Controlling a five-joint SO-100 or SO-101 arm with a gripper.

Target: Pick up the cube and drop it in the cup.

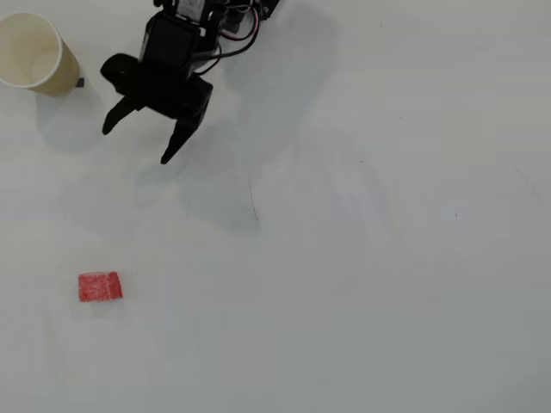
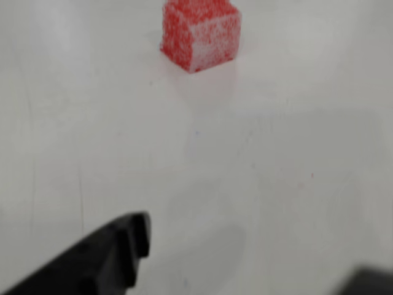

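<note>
The white table (image 1: 387,284) filled both views, bare apart from faint scuffs and soft shadows. The black arm (image 1: 185,34) reached in from the table's far edge in the overhead view, left of centre, with red and dark cables looping at its top.

Its gripper (image 1: 138,144) hung over the far-left part of the table, fingers spread wide apart and holding nothing, tips pointing toward the near edge. In the wrist view one dark finger (image 2: 104,258) showed at the lower left and a blurred sliver of the other (image 2: 368,281) at the lower right corner, with bare table between them.

The tan paper cup (image 1: 34,53) stood at the table's far-left corner in the overhead view, white inside, mouth open to the camera, just left of the gripper and apart from it.

The red cube (image 1: 100,286) lay flat on the table toward the near-left area, well apart from both cup and gripper. From above it read as a small rectangle, its long axis running left to right, roughly parallel to the table's near edge. In the wrist view the cube (image 2: 200,35) sat at the top, one vertical corner turned toward the camera, speckled faces catching light.
</note>
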